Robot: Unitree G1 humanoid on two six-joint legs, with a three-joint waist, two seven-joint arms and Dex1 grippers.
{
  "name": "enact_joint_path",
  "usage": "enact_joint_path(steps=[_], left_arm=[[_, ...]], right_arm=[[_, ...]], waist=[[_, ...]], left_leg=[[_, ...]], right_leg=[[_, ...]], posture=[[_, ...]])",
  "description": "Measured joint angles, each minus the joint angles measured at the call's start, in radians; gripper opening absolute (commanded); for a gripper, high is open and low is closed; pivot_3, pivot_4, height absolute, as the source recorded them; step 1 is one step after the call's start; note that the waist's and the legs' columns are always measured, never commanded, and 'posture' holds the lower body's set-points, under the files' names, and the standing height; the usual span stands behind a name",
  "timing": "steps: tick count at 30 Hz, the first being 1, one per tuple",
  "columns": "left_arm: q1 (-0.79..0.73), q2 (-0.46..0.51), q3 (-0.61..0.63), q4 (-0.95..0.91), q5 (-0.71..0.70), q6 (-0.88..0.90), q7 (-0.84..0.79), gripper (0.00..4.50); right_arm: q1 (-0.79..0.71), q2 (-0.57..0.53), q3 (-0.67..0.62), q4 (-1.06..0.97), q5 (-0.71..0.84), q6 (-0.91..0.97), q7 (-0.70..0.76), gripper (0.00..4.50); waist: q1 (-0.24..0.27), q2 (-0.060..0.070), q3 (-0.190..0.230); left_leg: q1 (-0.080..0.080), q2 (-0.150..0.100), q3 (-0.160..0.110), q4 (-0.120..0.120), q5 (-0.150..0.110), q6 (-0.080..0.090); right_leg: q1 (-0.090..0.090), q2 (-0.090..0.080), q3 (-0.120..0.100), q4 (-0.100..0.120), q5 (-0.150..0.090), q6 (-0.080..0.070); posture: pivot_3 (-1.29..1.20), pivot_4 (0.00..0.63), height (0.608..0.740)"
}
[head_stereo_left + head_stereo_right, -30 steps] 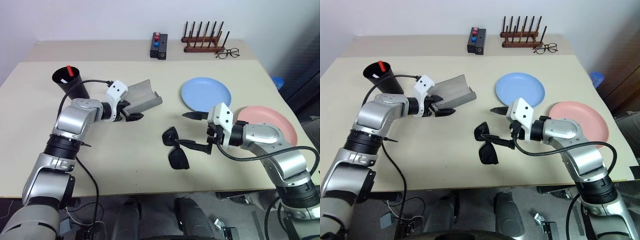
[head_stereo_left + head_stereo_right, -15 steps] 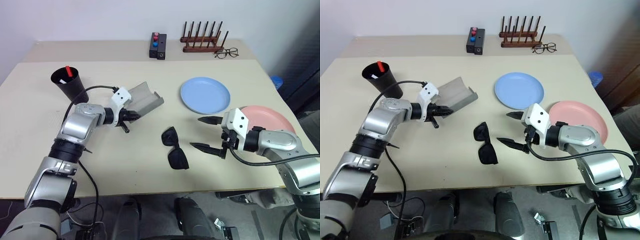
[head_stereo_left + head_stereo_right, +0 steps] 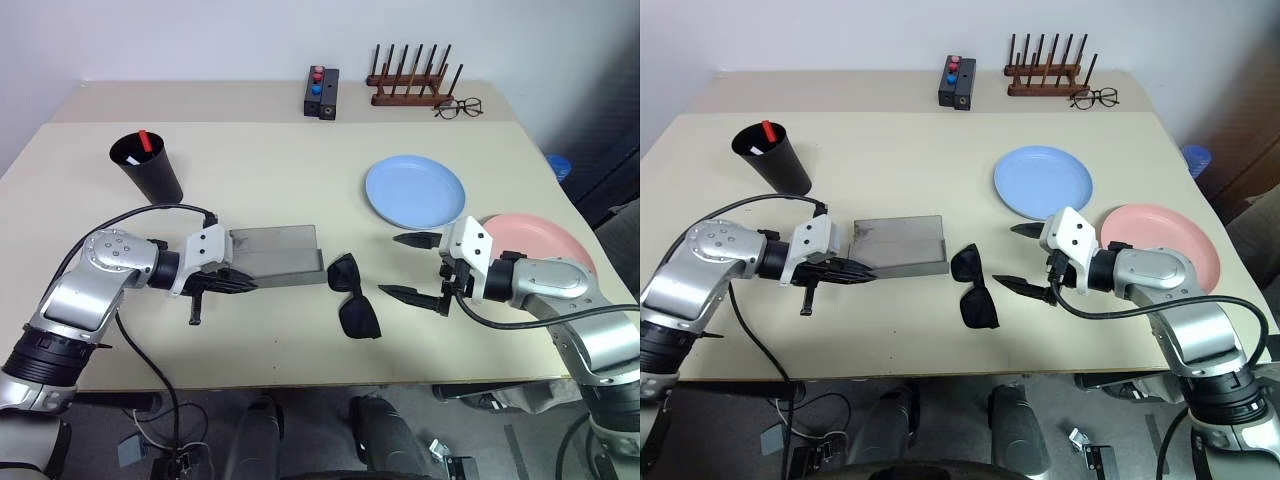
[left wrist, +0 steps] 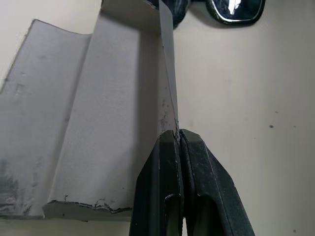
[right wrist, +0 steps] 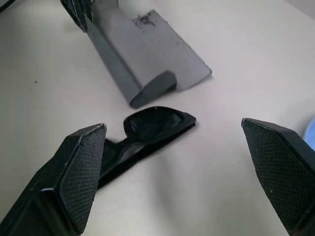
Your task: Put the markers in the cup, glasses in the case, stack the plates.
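desk point(image 3: 300, 160): pale beige, lit evenly.
case point(image 3: 272, 254): open, lying just left of the glasses point(image 3: 352, 298).
left pincer point(image 3: 232, 284): clamped on the case's thin wall.
right pincer point(image 3: 413, 268): spread wide beside the glasses.
handling: glasses look light, stiff, slippery; take them at the bridge.

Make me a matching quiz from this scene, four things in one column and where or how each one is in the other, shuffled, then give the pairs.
Things:
1. glasses case
2. sunglasses
3. black cup
4. right gripper

States:
A. holds a red-capped marker
B. open, beside the sunglasses
C. lies open, its edge pinched by the left gripper
D. flat on the table, between case and right gripper

Pairs: 1-C, 2-D, 3-A, 4-B
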Motion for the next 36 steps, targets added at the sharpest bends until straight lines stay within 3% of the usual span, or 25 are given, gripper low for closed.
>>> enact_joint_path(steps=[5,6,8,13,24,36], left_arm=[[0.0,0.012,-0.001,0.0,0.006,0.02,-0.002,0.06],[0.001,0.018,-0.001,0.0,0.005,0.024,-0.006,0.29],[0.001,0.024,0.001,0.0,-0.001,0.043,-0.011,0.93],[0.008,0.024,0.026,0.0,-0.001,0.034,0.004,3.38],[0.033,0.028,0.116,-0.016,-0.02,-0.024,0.028,3.38],[0.273,0.079,0.247,-0.287,-0.192,0.109,0.026,3.38]], right_arm=[[-0.008,0.002,0.005,-0.002,0.022,0.072,-0.005,4.5],[-0.01,0.004,0.005,-0.004,0.033,0.097,-0.011,4.5],[-0.011,0.004,0.008,-0.005,0.041,0.145,-0.026,4.5],[-0.013,0.016,0.032,-0.021,0.059,0.284,-0.083,4.5],[-0.062,0.207,-0.004,-0.048,0.243,0.644,-0.294,4.5],[-0.081,0.354,-0.045,-0.045,0.325,0.816,-0.458,4.5]], waist=[[-0.003,0.0,0.0],[-0.004,0.0,0.0],[-0.005,0.0,0.0],[-0.005,0.0,0.0],[-0.004,0.0,0.0],[-0.006,0.0,0.0]], left_leg=[[0.0,0.0,0.0,0.0,0.0,0.0],[0.0,0.0,0.0,0.0,0.0,0.0],[0.0,0.0,0.0,0.0,0.0,0.0],[0.0,0.0,0.0,0.0,0.0,0.0],[0.0,0.0,0.0,0.0,0.0,0.0],[0.0,0.0,0.0,0.0,0.0,0.001]], right_leg=[[0.0,0.0,0.0,0.0,0.0,0.0],[0.0,0.0,0.0,0.0,0.0,0.0],[0.0,0.0,0.0,0.0,0.0,0.0],[0.0,0.0,0.0,0.0,0.0,0.0],[0.0,0.0,0.0,0.001,0.0,0.0],[-0.001,0.0,0.0,0.0,0.0,0.0]], posture=[[0.0,0.15,0.738],[0.0,0.15,0.738],[0.0,0.15,0.738],[0.0,0.15,0.738],[0.0,0.15,0.738],[0.0,0.15,0.738]])
